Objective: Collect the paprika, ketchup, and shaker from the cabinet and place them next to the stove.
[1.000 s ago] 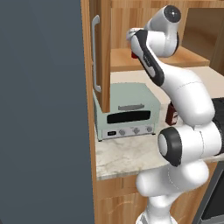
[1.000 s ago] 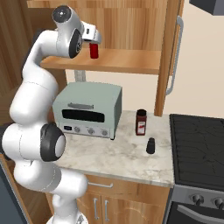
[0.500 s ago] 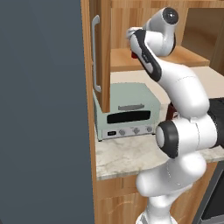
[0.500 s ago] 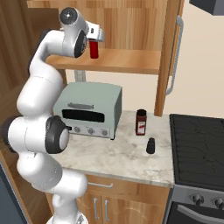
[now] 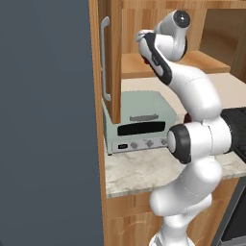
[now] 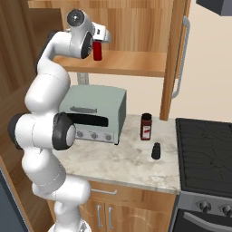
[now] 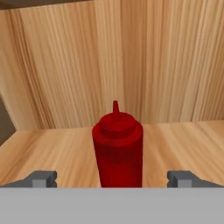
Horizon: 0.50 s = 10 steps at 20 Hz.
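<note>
Two items, paprika & shaker, sit on bench near stove. We note tool has closed in on ketchup, jaws wide, unclenched; grasp pending.

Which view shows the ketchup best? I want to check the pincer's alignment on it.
The hand view: the ketchup stands upright, centred between the open pincer tips. The right base view shows it small on the cabinet shelf; in the left base view the arm covers it.

The arm reaches up high, elbow bent, wrist level; the gripper points forward, its fingers spread wide apart.
</note>
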### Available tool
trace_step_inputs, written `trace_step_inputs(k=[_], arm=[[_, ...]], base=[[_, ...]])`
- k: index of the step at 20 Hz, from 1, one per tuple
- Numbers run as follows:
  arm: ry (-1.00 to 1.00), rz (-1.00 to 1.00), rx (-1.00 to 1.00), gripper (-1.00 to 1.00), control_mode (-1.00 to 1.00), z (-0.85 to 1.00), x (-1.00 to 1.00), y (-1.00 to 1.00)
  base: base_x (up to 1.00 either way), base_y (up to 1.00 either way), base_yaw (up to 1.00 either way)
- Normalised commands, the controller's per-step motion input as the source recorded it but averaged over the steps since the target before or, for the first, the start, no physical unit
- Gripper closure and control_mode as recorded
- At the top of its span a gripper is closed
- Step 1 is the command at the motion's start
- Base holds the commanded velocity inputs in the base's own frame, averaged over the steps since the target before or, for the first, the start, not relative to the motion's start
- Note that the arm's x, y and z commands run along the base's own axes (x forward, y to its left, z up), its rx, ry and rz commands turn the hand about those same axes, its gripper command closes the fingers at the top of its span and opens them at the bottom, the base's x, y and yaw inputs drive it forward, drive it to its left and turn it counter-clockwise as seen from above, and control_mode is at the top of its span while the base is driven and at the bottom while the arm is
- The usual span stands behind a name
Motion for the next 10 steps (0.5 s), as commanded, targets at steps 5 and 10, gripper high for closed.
trace_step_inputs(k=[5, 10], arm=[[0.00, 0.00, 0.00, -1.00, -1.00, -0.03, 0.24, -0.05], [0.00, 0.00, 0.00, -1.00, -1.00, -0.10, 0.17, -0.02]], base=[[0.00, 0.00, 0.00], [0.00, 0.00, 0.00]])
